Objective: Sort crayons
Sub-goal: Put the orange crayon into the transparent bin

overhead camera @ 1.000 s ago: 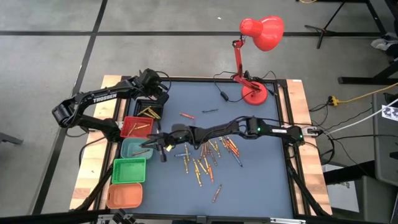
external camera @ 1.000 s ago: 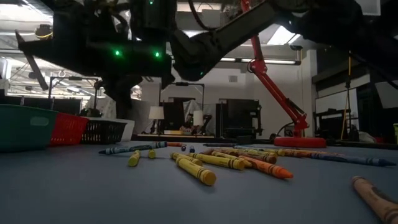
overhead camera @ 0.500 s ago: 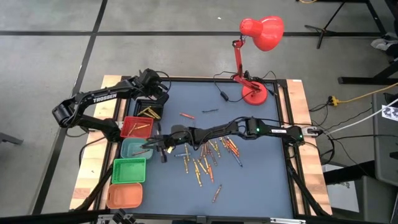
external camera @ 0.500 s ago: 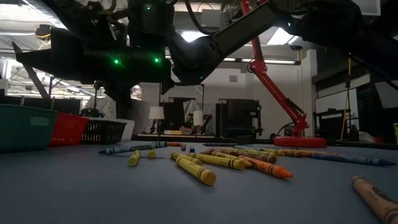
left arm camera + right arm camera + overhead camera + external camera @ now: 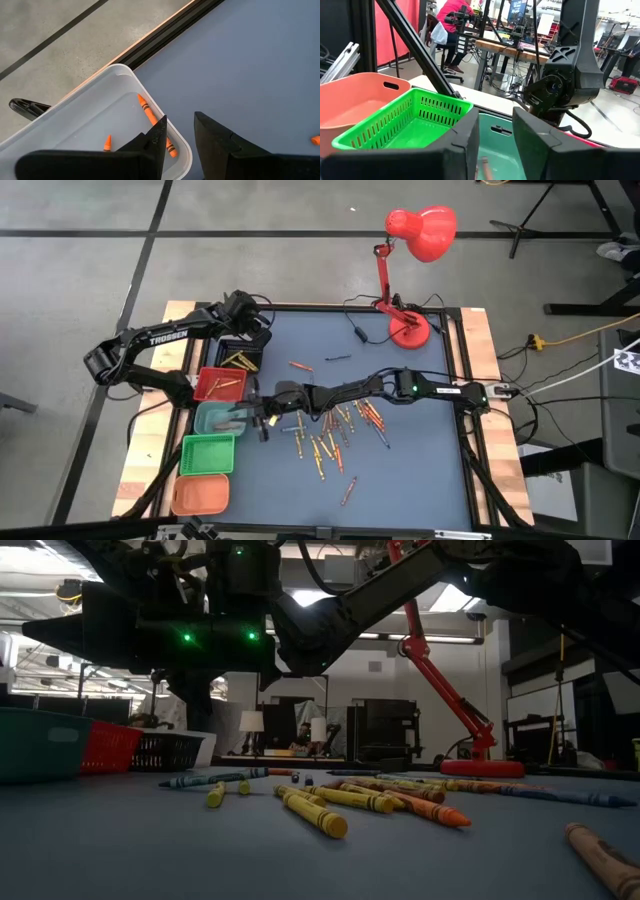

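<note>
Several crayons (image 5: 325, 435) in orange, yellow, red and blue lie loose on the blue table top, also seen in the low view (image 5: 320, 815). My right gripper (image 5: 243, 416) reaches across them and stands open, pointing level, over the teal bin (image 5: 212, 420). In the right wrist view (image 5: 495, 145) nothing is between its fingers, and a pale stick (image 5: 485, 170) shows blurred in the bin below. My left gripper (image 5: 258, 338) waits open at the far left over the farthest bin (image 5: 100, 115), which holds orange crayons (image 5: 149, 114).
A row of bins lines the table's left edge: red (image 5: 218, 383), teal, a green basket (image 5: 207, 453) and an orange bin (image 5: 200, 495). A red desk lamp (image 5: 410, 330) stands at the far right, with a cable (image 5: 340, 358) beside it. The near part of the table holds a brownish crayon.
My right gripper has opened above the teal bin without shifting from its place. The loose crayons on the table lie as before.
</note>
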Motion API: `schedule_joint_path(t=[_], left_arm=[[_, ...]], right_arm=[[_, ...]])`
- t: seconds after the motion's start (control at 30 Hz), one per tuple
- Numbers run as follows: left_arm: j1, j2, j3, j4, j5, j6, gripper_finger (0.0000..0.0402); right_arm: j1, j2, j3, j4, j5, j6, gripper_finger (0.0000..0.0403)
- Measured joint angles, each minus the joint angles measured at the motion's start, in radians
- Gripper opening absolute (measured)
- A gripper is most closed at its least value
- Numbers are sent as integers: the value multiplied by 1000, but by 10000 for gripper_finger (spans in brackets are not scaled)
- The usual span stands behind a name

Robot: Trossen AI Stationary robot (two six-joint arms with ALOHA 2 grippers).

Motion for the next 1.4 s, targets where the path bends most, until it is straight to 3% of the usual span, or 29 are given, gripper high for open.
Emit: schedule_joint_path(t=[0.2,0.43,0.97,1.4], left_arm=[[-1,0,0,0,0,0,82],[-21,0,0,1,3,5,82],[-148,0,0,88,286,107,82],[-333,0,0,100,306,158,82]], right_arm=[[0,-29,0,-117,-2,90,117],[-1,-155,0,-437,-3,49,117],[-1,-420,0,-1225,-9,-121,117],[0,-506,0,-1720,-10,-130,117]])
